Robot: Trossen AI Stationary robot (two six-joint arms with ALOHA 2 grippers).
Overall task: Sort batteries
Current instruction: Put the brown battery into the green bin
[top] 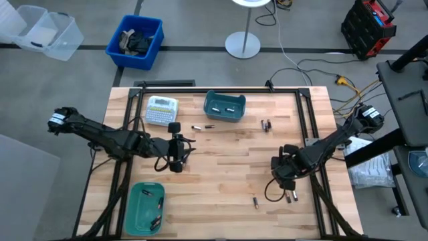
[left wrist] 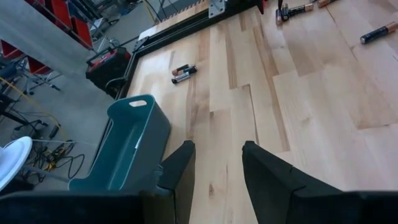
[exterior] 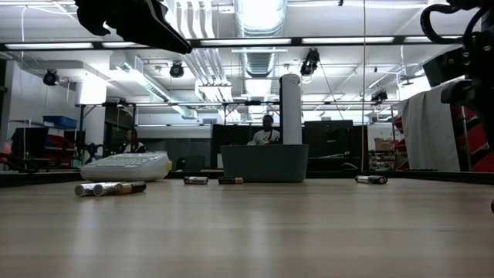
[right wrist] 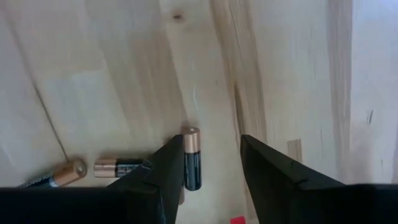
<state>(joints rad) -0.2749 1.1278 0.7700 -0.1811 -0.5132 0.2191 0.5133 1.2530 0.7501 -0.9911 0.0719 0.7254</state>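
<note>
Judging by the layout, sorting is partly done: a few small dark batteries (top: pixel 155 209) lie in the green plastic tray (top: pixel 136 213) at the near-left of the pale wooden table (top: pixel 221 167), while others remain loose on its planks. The right gripper (top: pixel 290 195), jaws apart, hovers over a copper-capped black battery (right wrist: pixel 191 158) near the table's right edge. The left gripper (top: pixel 175 161), also spread and empty, waits left of centre.

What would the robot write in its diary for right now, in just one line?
right gripper: open, over battery near front edge | left gripper: open, mid-table, empty | batteries in both bins; others loose
</note>
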